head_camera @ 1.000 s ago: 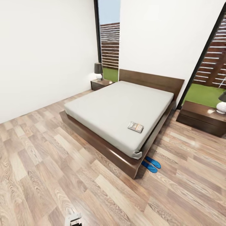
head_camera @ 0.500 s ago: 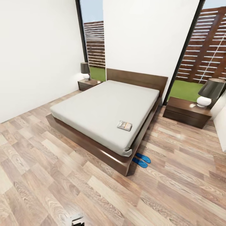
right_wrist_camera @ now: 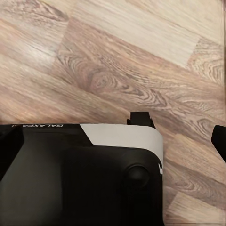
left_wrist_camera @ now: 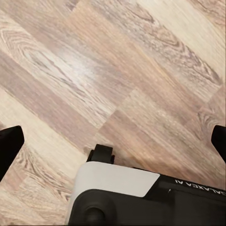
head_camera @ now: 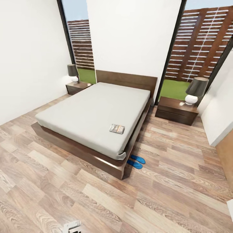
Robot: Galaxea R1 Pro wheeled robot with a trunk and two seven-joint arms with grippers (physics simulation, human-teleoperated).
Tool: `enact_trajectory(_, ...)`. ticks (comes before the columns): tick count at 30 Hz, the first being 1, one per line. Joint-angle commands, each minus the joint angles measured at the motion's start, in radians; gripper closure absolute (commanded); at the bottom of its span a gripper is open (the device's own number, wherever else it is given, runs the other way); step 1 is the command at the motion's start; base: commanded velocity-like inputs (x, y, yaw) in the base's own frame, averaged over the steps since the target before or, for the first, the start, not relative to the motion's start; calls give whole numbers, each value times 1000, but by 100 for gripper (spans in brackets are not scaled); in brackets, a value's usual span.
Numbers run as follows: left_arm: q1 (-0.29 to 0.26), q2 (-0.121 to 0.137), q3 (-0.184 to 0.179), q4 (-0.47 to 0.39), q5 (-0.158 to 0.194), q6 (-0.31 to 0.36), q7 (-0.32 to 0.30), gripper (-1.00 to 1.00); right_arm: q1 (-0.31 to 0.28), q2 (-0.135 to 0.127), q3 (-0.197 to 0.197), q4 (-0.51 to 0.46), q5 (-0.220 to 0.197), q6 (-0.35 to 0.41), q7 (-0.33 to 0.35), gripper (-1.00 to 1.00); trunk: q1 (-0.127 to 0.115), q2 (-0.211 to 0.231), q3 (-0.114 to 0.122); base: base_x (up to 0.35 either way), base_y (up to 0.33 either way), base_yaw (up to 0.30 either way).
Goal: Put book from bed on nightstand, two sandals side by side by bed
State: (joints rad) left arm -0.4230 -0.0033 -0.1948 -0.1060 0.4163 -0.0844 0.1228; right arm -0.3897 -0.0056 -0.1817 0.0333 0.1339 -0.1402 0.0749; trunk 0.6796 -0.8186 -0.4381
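Currently the head view takes in the bedroom from a distance: white walls, wood-plank floor (head_camera: 181, 181), two tall dark-framed windows with a brown slatted fence and green lawn behind them.

Bed (head_camera: 94, 113): low, dark-brown frame and headboard, plain light-grey mattress, standing at mid-room with its head against the far wall.

Book (head_camera: 117, 128): lies flat on the mattress, near the foot-end corner on the right-hand side of the bed, well clear of the headboard.

Sandals: left one (head_camera: 134, 164) and right one (head_camera: 138, 159), both bright blue, on the floor just beside the bed's near right corner. They lie close together and roughly parallel, partly tucked against the frame.

Nightstands: far-left nightstand (head_camera: 77, 87) beside the headboard, carrying a dark-shaded lamp (head_camera: 73, 73); right nightstand (head_camera: 176, 111) on the other side of the bed, carrying a second lamp (head_camera: 195, 90) with a white base.

Left wrist view: left gripper (left_wrist_camera: 113, 146) hangs over bare floor planks above the robot's white-and-black base; dark fingertips sit at opposite edges of the picture, so jaws are wide and hold nothing.

Right wrist view: right gripper (right_wrist_camera: 113, 141) is likewise over floor and base; two fingertips (right_wrist_camera: 220, 141) visible at opposite picture edges, jaws wide, holding nothing.
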Motion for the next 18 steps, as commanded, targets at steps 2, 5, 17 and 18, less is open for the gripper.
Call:
enact_trajectory(2,0,3,-10,0,7,2,33,-100,-2,-1,-9,4,10,-6,2,-100,-8,13,4,0,0,-260)
enact_trajectory(5,0,7,-13,0,4,5,50,-100,-2,-1,-9,4,11,-7,2,-100,-15,27,8,0,0,-260)
enact_trajectory(17,0,40,-21,-1,-4,-7,-74,-100,-2,0,0,4,15,2,-1,-100,-15,27,5,0,0,-91)
enact_trajectory(18,0,36,-21,-7,-6,-2,-104,-100,-2,0,0,3,15,8,1,-100,-15,27,5,0,0,-5)
